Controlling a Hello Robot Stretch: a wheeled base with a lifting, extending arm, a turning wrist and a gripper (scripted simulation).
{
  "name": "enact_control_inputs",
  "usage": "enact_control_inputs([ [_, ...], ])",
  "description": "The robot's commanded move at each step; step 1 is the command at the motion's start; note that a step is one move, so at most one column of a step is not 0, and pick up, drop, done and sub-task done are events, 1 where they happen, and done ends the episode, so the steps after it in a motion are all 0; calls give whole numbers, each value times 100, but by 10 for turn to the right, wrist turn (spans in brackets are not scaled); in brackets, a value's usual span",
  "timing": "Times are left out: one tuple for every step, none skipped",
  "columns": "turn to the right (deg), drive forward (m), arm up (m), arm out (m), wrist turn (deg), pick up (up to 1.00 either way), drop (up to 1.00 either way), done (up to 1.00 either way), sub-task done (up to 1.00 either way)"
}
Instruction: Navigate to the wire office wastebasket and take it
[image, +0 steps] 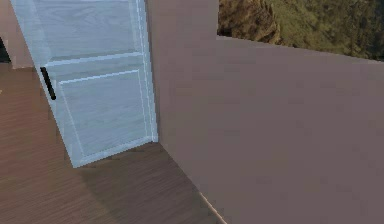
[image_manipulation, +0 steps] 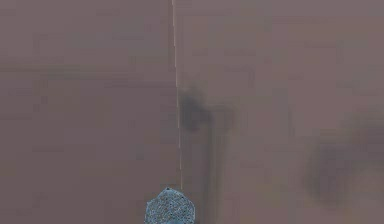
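A round, grey-blue wire mesh thing (image_manipulation: 170, 207), shaped like the rim of a wire wastebasket, sits at the bottom edge of the arm side view, just left of the middle. Behind it rises a plain brown wall (image_manipulation: 90, 100) with a thin upright seam (image_manipulation: 177, 80). I cannot tell what the mesh thing rests on.
In the forward view a pale blue panelled door (image: 95, 80) with a black handle (image: 47, 83) stands at the left. A brown wall (image: 280, 130) juts out from it toward the right. Wooden floor (image: 80, 190) lies in front of the door. Above the wall at top right is green, rocky ground (image: 300, 25).
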Motion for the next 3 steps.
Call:
enact_control_inputs([
  [0, 0, 0, 20, 0, 0, 0, 0, 0],
  [0, 0, 0, 0, 450, 0, 0, 0, 0],
  [0, 0, 0, 0, 450, 0, 0, 0, 0],
])
